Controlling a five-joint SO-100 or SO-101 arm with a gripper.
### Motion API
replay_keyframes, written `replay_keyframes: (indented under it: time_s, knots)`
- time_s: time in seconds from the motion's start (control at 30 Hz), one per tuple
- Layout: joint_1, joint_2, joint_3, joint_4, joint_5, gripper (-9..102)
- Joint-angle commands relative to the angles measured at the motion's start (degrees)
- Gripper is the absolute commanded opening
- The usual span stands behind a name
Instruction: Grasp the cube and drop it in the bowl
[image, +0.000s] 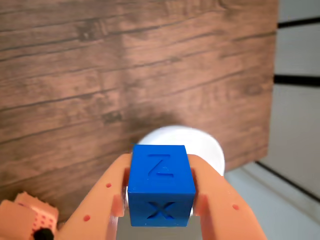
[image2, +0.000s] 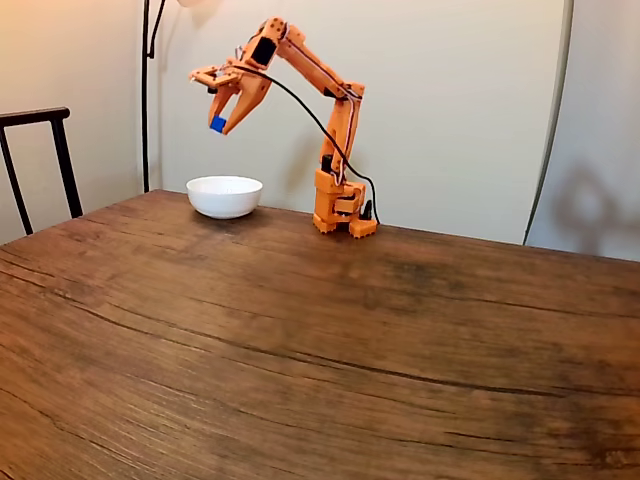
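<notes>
At the far left of the fixed view, a dark chair (image2: 38, 160) stands beside the wooden tabletop (image2: 320, 340), with a thin black lamp pole (image2: 146, 90) rising against the pale wall behind it. Just to the right, the orange gripper (image2: 221, 122) hangs high in the air, its jaws clenched on the small blue cube (image2: 217, 124), which is held well above the white bowl (image2: 224, 196) resting near the tabletop's far edge. Farther right, the orange arm (image2: 325, 80) bends down to its base (image2: 343, 210), which sits on the tabletop near the bowl, a black cable looping along it. In the wrist view, the cube (image: 161, 184) sits pinched between the two orange jaws, its upper face embossed with a Z and its near face with an X, while the bowl (image: 200, 142) shows partly behind it, on the wood below.
</notes>
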Motion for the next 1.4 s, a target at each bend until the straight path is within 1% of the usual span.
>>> replay_keyframes:
  time_s: [0.0, 0.23, 0.5, 0.8, 0.97, 1.1, 1.17, 1.3, 1.37]
  knots:
    - [5.0, 4.9, 4.8, 2.6, 1.7, 5]
    - [15.3, 11.0, 16.3, -4.0, 3.1, 5]
    - [24.7, 11.2, 22.7, -11.8, 2.3, 5]
    - [30.8, 10.8, 32.5, -24.8, 1.0, 6]
    - [32.4, 10.8, 39.0, -31.9, 1.0, 6]
    - [32.7, 10.7, 42.4, -35.4, 1.0, 7]
    - [32.7, 10.6, 43.7, -36.2, 1.0, 12]
    - [32.7, 10.6, 45.4, -36.2, 1.1, 27]
    - [32.6, 10.7, 45.5, -35.7, 1.1, 33]
